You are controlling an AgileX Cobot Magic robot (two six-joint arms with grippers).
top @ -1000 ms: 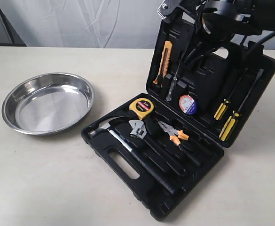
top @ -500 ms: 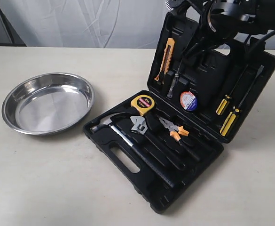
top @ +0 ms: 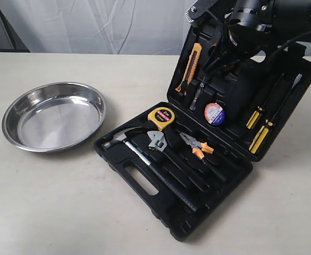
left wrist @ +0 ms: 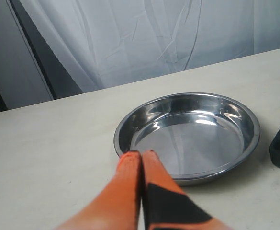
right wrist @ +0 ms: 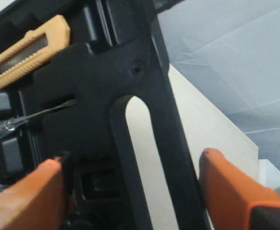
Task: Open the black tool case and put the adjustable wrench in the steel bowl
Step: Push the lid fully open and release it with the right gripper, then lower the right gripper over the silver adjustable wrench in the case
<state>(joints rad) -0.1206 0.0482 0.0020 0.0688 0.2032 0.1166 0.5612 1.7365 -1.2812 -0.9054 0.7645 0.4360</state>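
Right claw [right wrist: 130, 165] is standing wide, fingers straddling the raised lid's handle edge of the black tool case [top: 176, 229]; it is gripping nothing. Left claw [left wrist: 142, 155] is hovering pinched shut near the steel bowl [top: 9, 118].

The adjustable wrench [top: 156, 143] is lying in its recess between the hammer [top: 144, 159] and pliers [top: 198, 149].

Risk: with the lid now unsupported, a finger catching its edge on the way out is likely to be dragging the case or tipping the lid shut.

Against a second ago: the claw was narrower, the lid is leaning further back, and the base is sitting slightly further away on the desk [top: 49, 207].
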